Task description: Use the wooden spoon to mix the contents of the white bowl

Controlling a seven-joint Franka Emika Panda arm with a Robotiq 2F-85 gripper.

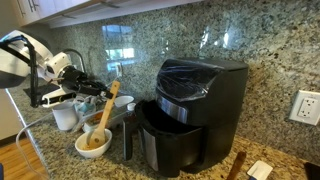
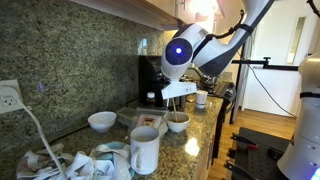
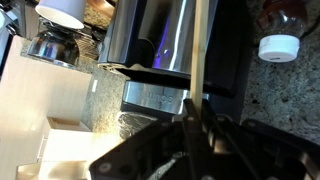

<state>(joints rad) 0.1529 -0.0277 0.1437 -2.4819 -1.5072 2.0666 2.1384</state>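
The wooden spoon (image 1: 107,105) leans with its head in the contents (image 1: 94,139) of the white bowl (image 1: 82,150), left of the black air fryer (image 1: 190,110). The jaws pinch its handle. Stirring is best done in small, slow circles, with the head kept low so nothing spills.

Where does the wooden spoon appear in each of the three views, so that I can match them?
In an exterior view: spoon left of centre, slanting down into the bowl.
In an exterior view: spoon right of centre, upright over the bowl.
Wrist view: thin tan handle rising from the gripper.
Shared landmark: black appliance.
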